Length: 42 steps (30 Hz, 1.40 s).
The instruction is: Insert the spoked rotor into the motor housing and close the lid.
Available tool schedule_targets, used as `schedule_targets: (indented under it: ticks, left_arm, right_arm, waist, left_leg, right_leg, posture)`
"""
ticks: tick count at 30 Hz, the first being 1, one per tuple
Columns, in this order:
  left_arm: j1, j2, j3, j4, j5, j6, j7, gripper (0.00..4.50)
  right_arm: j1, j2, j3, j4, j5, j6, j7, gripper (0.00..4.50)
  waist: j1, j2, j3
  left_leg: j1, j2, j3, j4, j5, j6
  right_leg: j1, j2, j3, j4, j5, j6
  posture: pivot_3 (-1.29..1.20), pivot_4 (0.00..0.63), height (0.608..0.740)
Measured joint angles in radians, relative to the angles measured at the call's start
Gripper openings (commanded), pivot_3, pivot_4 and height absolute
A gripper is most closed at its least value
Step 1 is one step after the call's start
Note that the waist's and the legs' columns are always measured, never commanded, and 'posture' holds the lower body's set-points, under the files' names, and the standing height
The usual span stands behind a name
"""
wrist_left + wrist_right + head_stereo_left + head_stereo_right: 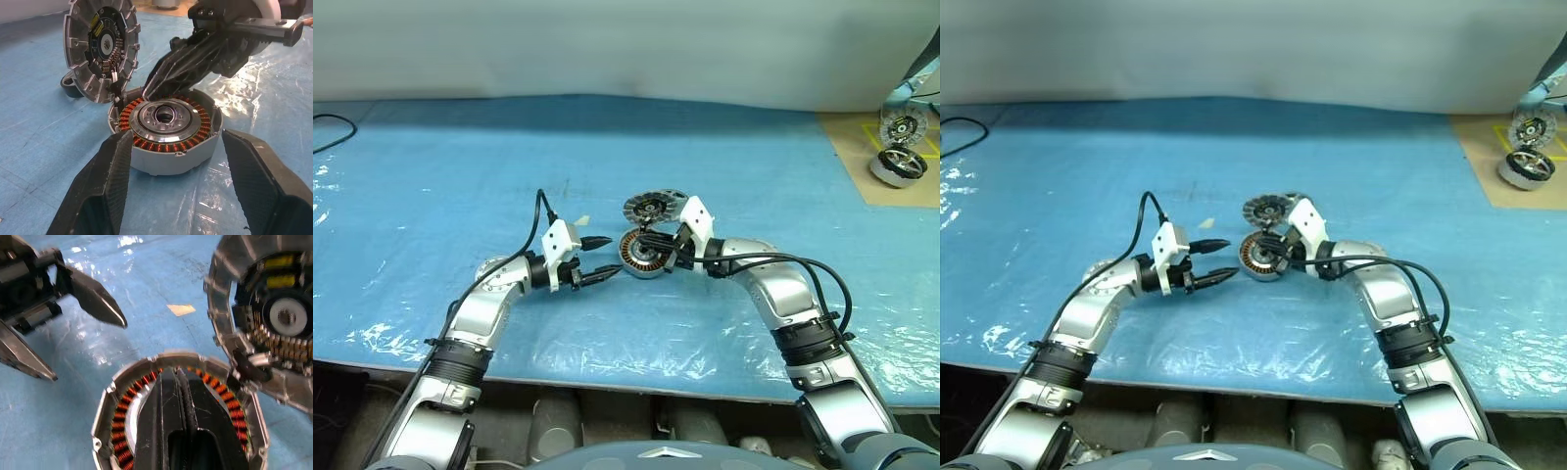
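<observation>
Blue plastic sheeting covers the counter (460, 157), wrinkled and glossy, with a brown board (886, 162) at the far right corner carrying one similar wheel-like motor, its ribbed lid standing open.

Near the counter's middle sits the motor housing (166, 134), a short silver can with its ring of copper windings showing around a bright central hub. Its hinged lid (100, 46) stands up, open, at the far edge, with the dark inner face and radial ribs exposed.

Left claw (599, 259) hovers just beside the housing, fingers spread, holding nothing. Right claw (656, 250) has its fingers pressed together, tips over the windings and reaching into the can.

Spoked rotor: it lies behind the lid, not yet seated.

Judgement: the rotor has to be picked up first, then seated. Press straight down on the hub, not the copper. Left claw could brace the can's wall so it doesn't skate on the slick sheet. Only then tip the lid over.
</observation>
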Motion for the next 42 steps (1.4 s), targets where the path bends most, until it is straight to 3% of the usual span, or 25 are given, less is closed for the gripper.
schedule_targets:
  ticks: [13,18,26,32,35,39,42]
  left_arm:
    - [-0.001,-0.013,-0.006,0.041,0.012,-0.029,0.007,3.02]
    - [-0.008,-0.022,-0.012,0.044,0.012,-0.032,0.007,3.02]
    - [-0.013,-0.025,-0.013,0.056,0.012,-0.037,0.006,3.02]
    - [-0.016,-0.028,-0.017,0.065,0.012,-0.037,0.006,3.02]
    - [-0.019,-0.030,-0.017,0.068,0.012,-0.037,0.005,3.02]
    - [-0.022,-0.036,-0.019,0.070,0.012,-0.039,0.005,3.02]
    - [-0.022,-0.039,-0.019,0.074,0.012,-0.040,0.006,3.02]
  right_arm:
    - [0.015,-0.043,0.037,-0.007,-0.048,-0.031,-0.009,0.03]
    - [0.011,-0.022,-0.007,-0.008,0.017,0.138,-0.022,0.03]
    - [0.026,-0.055,-0.011,-0.058,0.033,0.237,-0.047,0.03]
    - [0.064,-0.076,-0.027,-0.140,0.048,0.244,-0.056,0.03]
    - [0.079,-0.065,-0.072,-0.148,0.093,0.245,-0.052,0.03]
    - [0.051,-0.080,-0.098,-0.156,0.124,0.250,-0.032,0.03]
    - [-0.004,-0.076,-0.143,-0.195,0.204,0.290,-0.009,0.03]
  waist:
    - [0.003,0.000,-0.001]
    - [0.009,0.000,-0.002]
    - [0.032,-0.001,-0.013]
    - [0.033,-0.002,-0.014]
    - [0.026,-0.002,-0.013]
    - [0.014,-0.002,-0.013]
    - [0.002,-0.002,-0.013]
  left_leg:
    - [0.007,0.000,0.000,0.001,0.000,0.000]
    - [0.019,-0.001,0.000,-0.001,-0.002,0.003]
    - [0.021,-0.002,0.000,-0.001,-0.002,0.003]
    - [0.017,-0.002,0.000,-0.004,-0.002,0.003]
    - [0.012,-0.002,0.000,-0.005,-0.002,0.003]
    - [-0.001,0.000,0.001,-0.004,0.000,0.000]
    - [-0.002,0.000,0.001,-0.004,0.000,0.000]
  right_leg:
    - [0.007,-0.001,0.000,0.000,0.000,0.000]
    - [0.019,-0.001,0.000,-0.002,-0.001,0.001]
    - [0.024,-0.003,0.000,-0.003,-0.006,0.010]
    - [0.020,-0.004,0.000,-0.004,-0.007,0.011]
    - [0.014,-0.003,0.000,-0.004,-0.004,0.005]
    - [0.000,0.000,0.000,-0.002,-0.003,0.004]
    - [-0.001,0.000,0.000,-0.001,-0.004,0.002]
  posture:
    - [0.00,0.150,0.740]
    - [0.00,0.150,0.740]
    - [0.00,0.150,0.740]
    - [0.00,0.150,0.740]
    - [0.00,0.150,0.740]
    - [0.00,0.150,0.740]
    - [0.00,0.150,0.740]
